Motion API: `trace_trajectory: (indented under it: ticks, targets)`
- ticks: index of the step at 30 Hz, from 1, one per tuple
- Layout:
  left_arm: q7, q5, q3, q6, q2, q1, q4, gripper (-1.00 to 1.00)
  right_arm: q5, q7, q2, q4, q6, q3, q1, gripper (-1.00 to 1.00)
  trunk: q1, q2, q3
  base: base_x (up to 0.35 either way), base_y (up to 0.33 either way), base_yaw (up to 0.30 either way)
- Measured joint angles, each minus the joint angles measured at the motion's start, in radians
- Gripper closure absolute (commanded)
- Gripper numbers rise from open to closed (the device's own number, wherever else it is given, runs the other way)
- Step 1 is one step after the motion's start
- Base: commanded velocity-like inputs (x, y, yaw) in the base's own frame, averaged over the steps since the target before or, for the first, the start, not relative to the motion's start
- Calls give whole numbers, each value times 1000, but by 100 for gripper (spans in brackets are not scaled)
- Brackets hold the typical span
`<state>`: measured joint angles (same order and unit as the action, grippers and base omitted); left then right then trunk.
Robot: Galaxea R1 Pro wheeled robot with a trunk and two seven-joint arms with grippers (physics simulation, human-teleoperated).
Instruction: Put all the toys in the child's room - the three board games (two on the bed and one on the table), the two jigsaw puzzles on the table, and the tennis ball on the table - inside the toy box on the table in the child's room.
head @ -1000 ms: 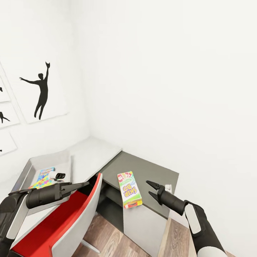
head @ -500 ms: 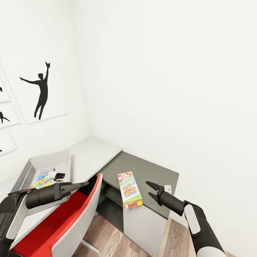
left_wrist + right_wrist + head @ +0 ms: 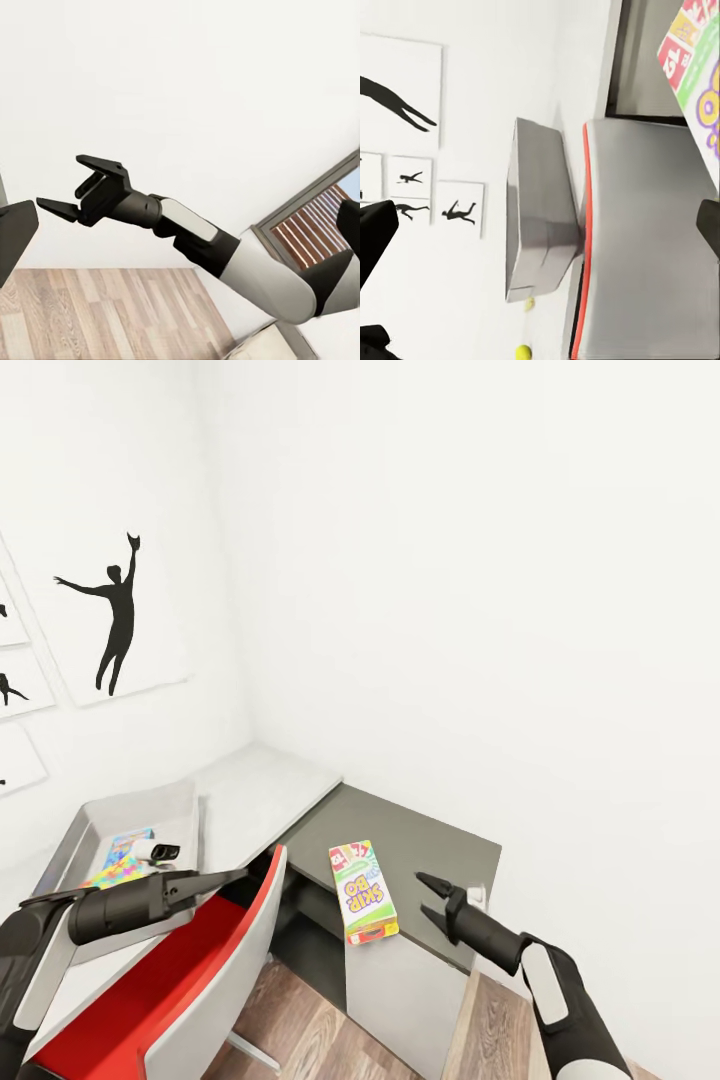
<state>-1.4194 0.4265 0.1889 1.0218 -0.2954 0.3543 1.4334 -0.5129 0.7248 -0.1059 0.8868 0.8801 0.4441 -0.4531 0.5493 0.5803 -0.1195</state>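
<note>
The "SKIP BO" board game lies flat on the table's lower dark grey section; its printed corner also shows in the right wrist view. My right gripper hovers open just right of that box, apart from it, and the left wrist view catches it open and empty. The grey toy box stands on the light grey top with a jigsaw puzzle inside. My left gripper is held over the red chair beside the toy box, fingers apart. The tennis ball lies beyond the toy box.
A chair with a red seat and grey back is pushed against the desk between my arms. White walls close in behind and to the right; black silhouette prints hang on the left. Wood-plank floor lies below.
My right gripper has drifted slightly down and to the right, staying open. The left arm has eased back a little.
</note>
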Motion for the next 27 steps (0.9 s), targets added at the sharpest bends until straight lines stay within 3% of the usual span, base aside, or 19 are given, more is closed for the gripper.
trace_trajectory:
  ticks: [4,9,14,18,20,23,27]
  targets:
    - [-15,2,12,4,-4,-1,2,-100,-1,-7,6,-61,-1,20,4,-100,0,0,0,0,0,0]
    - [-101,1,16,5,-7,-1,2,-100,4,-9,6,-228,-8,56,3,-100,0,0,0,0,0,0]
    - [-124,0,16,5,-18,-1,2,-100,4,-9,5,-267,-9,62,3,-100,0,0,0,0,0,0]
    - [-128,0,15,5,-20,-1,2,-100,0,-8,6,-274,-16,66,3,-100,15,28,-12,0,0,0]
    - [-129,0,15,5,-20,-1,2,-100,0,-9,5,-278,-51,66,3,-100,19,35,-16,0,0,0]
    - [-129,0,15,5,-20,-1,2,-100,2,-22,2,-293,-169,65,3,-100,19,35,-16,0,0,0]
    - [-129,1,15,5,-20,-1,2,-100,0,-94,-5,-378,-275,64,-4,-100,19,35,-16,0,0,0]
